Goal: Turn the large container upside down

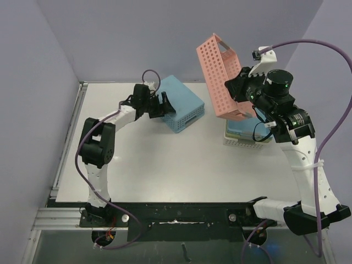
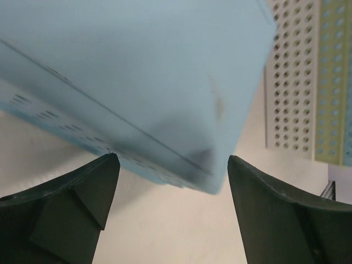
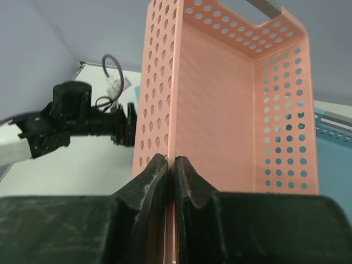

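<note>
While my right gripper (image 3: 171,160) is clamped tight on the side wall of the pink container (image 3: 220,110), holding it tilted in the air above the stacked baskets (image 1: 245,137), my left gripper (image 2: 171,159) sits wide open by the blue bin (image 2: 137,71).

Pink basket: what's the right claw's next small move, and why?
The right claw is shut on a side wall of the pink basket, which hangs on edge above the table, its opening turned sideways toward the arm. It is not upside down yet. I'd probably roll the right wrist until the opening faces down, before any lowering.
</note>
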Controlling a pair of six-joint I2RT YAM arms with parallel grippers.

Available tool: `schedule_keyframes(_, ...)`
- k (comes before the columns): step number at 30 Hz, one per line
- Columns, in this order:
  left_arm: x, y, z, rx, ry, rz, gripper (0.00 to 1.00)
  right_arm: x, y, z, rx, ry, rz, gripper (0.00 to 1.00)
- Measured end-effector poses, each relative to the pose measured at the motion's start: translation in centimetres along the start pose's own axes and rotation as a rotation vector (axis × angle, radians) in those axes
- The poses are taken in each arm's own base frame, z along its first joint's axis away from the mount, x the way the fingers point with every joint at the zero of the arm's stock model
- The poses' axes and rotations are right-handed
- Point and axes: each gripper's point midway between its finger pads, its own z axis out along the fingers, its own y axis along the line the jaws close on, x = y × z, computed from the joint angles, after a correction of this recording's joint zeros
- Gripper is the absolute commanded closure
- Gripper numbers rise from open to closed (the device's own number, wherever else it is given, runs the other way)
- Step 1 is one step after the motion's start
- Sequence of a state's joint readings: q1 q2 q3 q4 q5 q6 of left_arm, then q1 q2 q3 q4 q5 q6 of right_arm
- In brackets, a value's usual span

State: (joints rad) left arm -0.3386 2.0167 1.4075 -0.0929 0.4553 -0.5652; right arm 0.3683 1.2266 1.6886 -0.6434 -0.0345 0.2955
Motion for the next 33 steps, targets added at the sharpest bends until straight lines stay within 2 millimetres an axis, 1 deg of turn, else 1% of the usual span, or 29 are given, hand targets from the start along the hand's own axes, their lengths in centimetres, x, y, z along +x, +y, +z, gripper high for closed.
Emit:
schedule_keyframes(2,-3.1,-1.7,1.0,0.046,-0.041,0.029,0.19,0.2,0.2,-0.2,-0.011,0.011,0.005,1.00)
schedule_keyframes(4,-5.4,-3.4,0.6,0.078,-0.080,0.055,0.19,0.5,0.6,-0.5,-0.024,0.021,0.011,1.00)
schedule_keyframes(5,-6.7,-4.3,0.0,0.098,-0.101,0.069,0.19,0.5,0.7,-0.6,-0.031,0.022,0.017,1.00)
schedule_keyframes(7,-9.2,-5.9,-1.8,0.136,-0.150,0.092,0.19,0.4,1.0,-1.0,-0.043,0.019,0.024,1.00)
schedule_keyframes(8,-10.1,-6.2,-2.8,0.145,-0.168,0.096,0.19,0.3,1.2,-1.2,-0.054,0.017,0.027,1.00)
schedule_keyframes(9,-11.0,-6.2,-4.3,0.149,-0.186,0.093,0.19,0.2,1.4,-1.3,-0.064,0.016,0.029,1.00)
schedule_keyframes(11,-13.1,-5.6,-8.3,0.142,-0.241,0.080,0.19,0.3,2.1,-1.4,-0.097,0.018,0.043,1.00)
schedule_keyframes(12,-14.2,-5.1,-10.6,0.131,-0.280,0.071,0.19,0.4,2.5,-1.4,-0.113,0.019,0.048,1.00)
schedule_keyframes(15,-17.1,-2.4,-19.2,0.062,-0.431,0.035,0.19,1.4,4.5,-0.5,-0.192,0.042,0.072,1.00)
schedule_keyframes(17,-18.4,-0.7,-25.6,-0.007,-0.550,0.007,0.19,2.3,6.8,0.5,-0.263,0.067,0.087,1.00)
schedule_keyframes(18,-18.8,0.0,-28.6,-0.047,-0.611,-0.006,0.19,3.0,8.4,1.3,-0.311,0.087,0.092,1.00)
schedule_keyframes(19,-19.1,0.4,-31.6,-0.089,-0.671,-0.016,0.19,3.5,9.6,1.9,-0.344,0.102,0.097,1.00)
schedule_keyframes(20,-19.3,0.4,-33.9,-0.124,-0.724,-0.020,0.19,4.2,11.2,2.6,-0.388,0.122,0.107,1.00)
schedule_keyframes(21,-19.2,0.1,-35.8,-0.152,-0.762,-0.022,0.19,5.1,13.0,3.6,-0.439,0.145,0.124,1.00)
schedule_keyframes(22,-19.1,-0.5,-37.0,-0.171,-0.786,-0.022,0.19,5.9,14.4,4.4,-0.481,0.167,0.147,1.00)
schedule_keyframes(24,-19.3,-2.2,-38.9,-0.189,-0.822,-0.008,0.19,7.8,17.2,6.1,-0.566,0.218,0.197,1.00)
schedule_keyframes(27,-19.9,-3.9,-40.8,-0.211,-0.861,0.001,0.19,10.7,20.3,8.2,-0.659,0.297,0.265,1.00)
schedule_keyframes(30,-20.4,-4.5,-42.3,-0.239,-0.900,-0.002,0.19,13.8,22.9,10.2,-0.749,0.383,0.362,1.00)
schedule_keyframes(33,-20.5,-4.5,-42.6,-0.253,-0.906,-0.010,0.19,16.3,24.4,11.5,-0.821,0.451,0.480,1.00)
